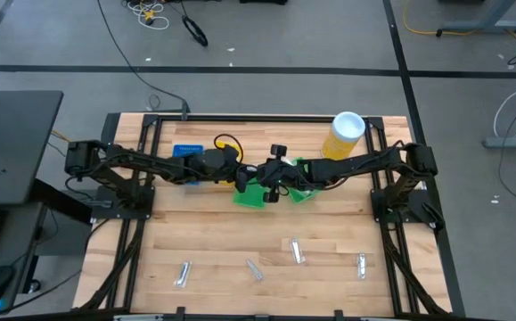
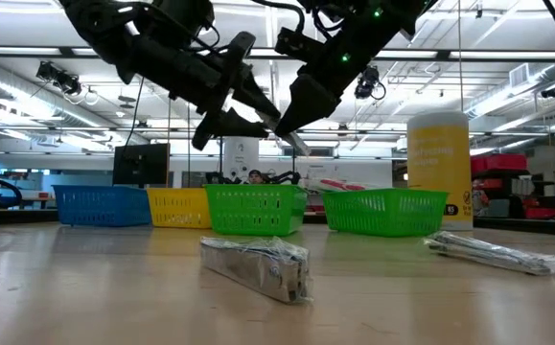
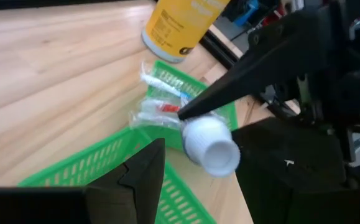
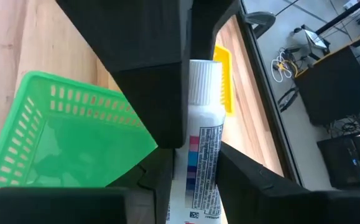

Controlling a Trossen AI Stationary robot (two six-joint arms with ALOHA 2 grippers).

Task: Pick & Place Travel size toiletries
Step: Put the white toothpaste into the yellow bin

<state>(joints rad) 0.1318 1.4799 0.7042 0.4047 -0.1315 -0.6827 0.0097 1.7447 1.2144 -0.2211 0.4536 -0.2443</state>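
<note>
Between the fingers of the right gripper [image 4: 189, 165] a white toothpaste tube [image 4: 201, 149] is clamped, held above the two green bins [image 1: 250, 195] at mid-table. Close beside it the left gripper [image 3: 167, 186] is held with its fingers apart, empty. One green bin [image 3: 220, 112] holds a wrapped toothbrush [image 3: 161, 79]. Behind are seen a yellow bin [image 2: 179, 206], a blue bin [image 2: 103, 204] and one yellow canister [image 1: 343, 135]. Four wrapped items [image 1: 295, 251] are counted along the near edge

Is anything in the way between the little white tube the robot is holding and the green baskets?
Nothing visible blocks it. The right hand holds the white screw-cap tube in the air just above the green plastic baskets. The open left hand is beside it.
</note>
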